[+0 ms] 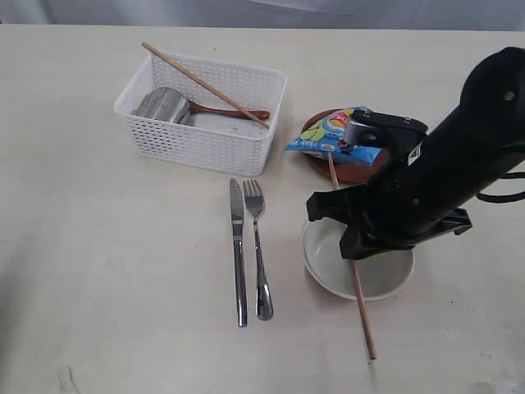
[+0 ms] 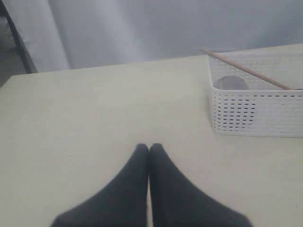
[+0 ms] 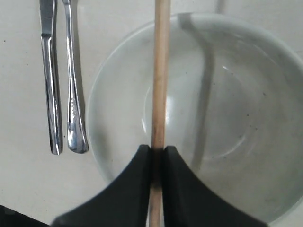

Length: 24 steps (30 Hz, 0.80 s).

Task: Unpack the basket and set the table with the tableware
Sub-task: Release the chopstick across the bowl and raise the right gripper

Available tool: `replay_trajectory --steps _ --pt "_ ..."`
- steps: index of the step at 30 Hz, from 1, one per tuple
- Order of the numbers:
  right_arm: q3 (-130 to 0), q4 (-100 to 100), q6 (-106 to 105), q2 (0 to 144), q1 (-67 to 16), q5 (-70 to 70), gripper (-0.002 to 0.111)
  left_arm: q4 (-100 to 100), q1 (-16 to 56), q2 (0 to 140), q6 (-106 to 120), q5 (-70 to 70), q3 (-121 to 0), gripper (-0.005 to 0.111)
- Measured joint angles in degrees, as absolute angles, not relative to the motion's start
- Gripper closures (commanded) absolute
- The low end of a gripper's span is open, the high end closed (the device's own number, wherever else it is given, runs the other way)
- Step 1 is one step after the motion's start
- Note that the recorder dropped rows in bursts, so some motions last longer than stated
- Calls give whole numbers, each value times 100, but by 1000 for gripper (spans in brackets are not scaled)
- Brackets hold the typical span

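My right gripper (image 3: 157,150) is shut on one wooden chopstick (image 3: 160,71) and holds it across the pale bowl (image 3: 236,118). In the exterior view that gripper (image 1: 351,250) hangs over the bowl (image 1: 385,279), with the chopstick (image 1: 362,308) sticking out past the rim. The steel knife (image 1: 238,254) and fork (image 1: 258,254) lie side by side left of the bowl. The white basket (image 1: 201,115) holds a second chopstick (image 1: 205,84), the steel cup (image 1: 162,105) and the wooden spoon (image 1: 230,112). My left gripper (image 2: 149,147) is shut on nothing, above bare table, out of the exterior view.
A blue chip bag (image 1: 336,141) lies on the brown plate (image 1: 357,171) behind the bowl. The basket (image 2: 258,111) stands ahead of my left gripper, off to one side. Bare tabletop (image 1: 107,271) stretches left of the cutlery.
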State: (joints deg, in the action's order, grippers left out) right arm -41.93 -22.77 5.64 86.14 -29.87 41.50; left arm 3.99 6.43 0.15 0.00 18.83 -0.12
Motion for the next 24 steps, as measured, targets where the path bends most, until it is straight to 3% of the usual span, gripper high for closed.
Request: replay_trajectory --steps 17,19,21,24 --pt "-4193 -2321 520 8882 -2987 3855 107 399 643 15 0 1883 -12 107" --pt "-4193 -2321 520 8882 -2987 3855 90 399 643 15 0 1883 -12 107" --pt "-4193 -2321 520 8896 -2987 3833 63 399 643 15 0 1883 -12 107" --pt "-4193 -2321 520 8921 -2987 3815 62 399 643 15 0 1883 -12 107"
